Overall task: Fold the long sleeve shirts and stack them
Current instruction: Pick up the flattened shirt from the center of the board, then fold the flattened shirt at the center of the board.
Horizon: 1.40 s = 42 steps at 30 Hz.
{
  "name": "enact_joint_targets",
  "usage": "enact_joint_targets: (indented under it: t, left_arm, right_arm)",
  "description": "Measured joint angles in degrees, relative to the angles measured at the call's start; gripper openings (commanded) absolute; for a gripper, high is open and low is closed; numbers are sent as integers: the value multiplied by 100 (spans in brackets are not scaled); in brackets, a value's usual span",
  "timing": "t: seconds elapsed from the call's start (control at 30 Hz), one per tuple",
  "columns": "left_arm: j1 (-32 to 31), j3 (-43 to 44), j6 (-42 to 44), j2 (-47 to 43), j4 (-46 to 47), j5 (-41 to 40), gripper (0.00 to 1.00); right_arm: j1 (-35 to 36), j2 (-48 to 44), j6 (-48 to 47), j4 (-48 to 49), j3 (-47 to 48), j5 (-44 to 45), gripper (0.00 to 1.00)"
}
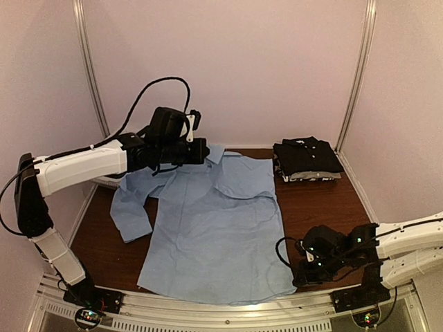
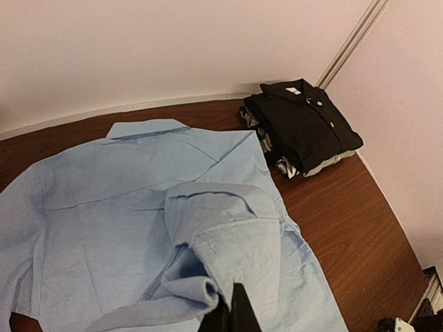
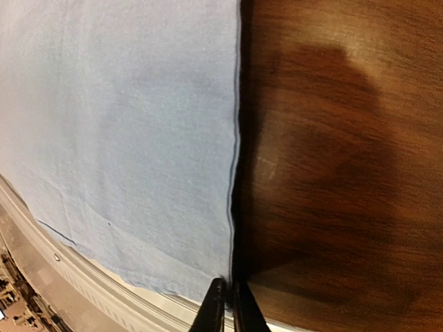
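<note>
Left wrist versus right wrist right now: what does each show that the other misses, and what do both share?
Left wrist only: the light blue shirt's collar, a folded-over sleeve rising into the shut left gripper, and the folded black shirt topping the far stack. Right wrist only: the shirt's side edge running between the right gripper's pinched fingers, plus the metal rail at the near edge. Both: the light blue shirt lying on the brown table.

The dark brown wood-grain table (image 1: 322,207) is carrying two loads. A light blue button-up cloth shirt (image 1: 214,235) is lying spread across its middle, its hem reaching the near edge. A folded stack of shirts (image 1: 309,171) is sitting in the far right corner, a black collared shirt (image 1: 306,153) topping it.
</note>
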Motion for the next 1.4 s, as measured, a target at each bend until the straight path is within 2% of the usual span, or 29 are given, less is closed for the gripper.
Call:
enact_joint_targets:
  t: [0.07, 0.37, 0.6, 1.07, 1.4]
  left_arm:
    - [0, 111, 52, 22, -2, -61, 0]
    - [94, 562, 605, 35, 284, -608, 0]
    - [339, 608, 986, 35, 411, -1019, 0]
    - [1252, 192, 1375, -254, 496, -1633, 0]
    - [1499, 118, 1443, -240, 525, -1648, 0]
  right_arm:
    - [22, 0, -4, -48, 105, 81, 0]
    - [284, 81, -103, -70, 1130, 527, 0]
    - [627, 1071, -483, 361, 1797, 544, 0]
    - [693, 2553, -1307, 1152, 2529, -175, 0]
    - [551, 3528, -1779, 1508, 3163, -986, 0]
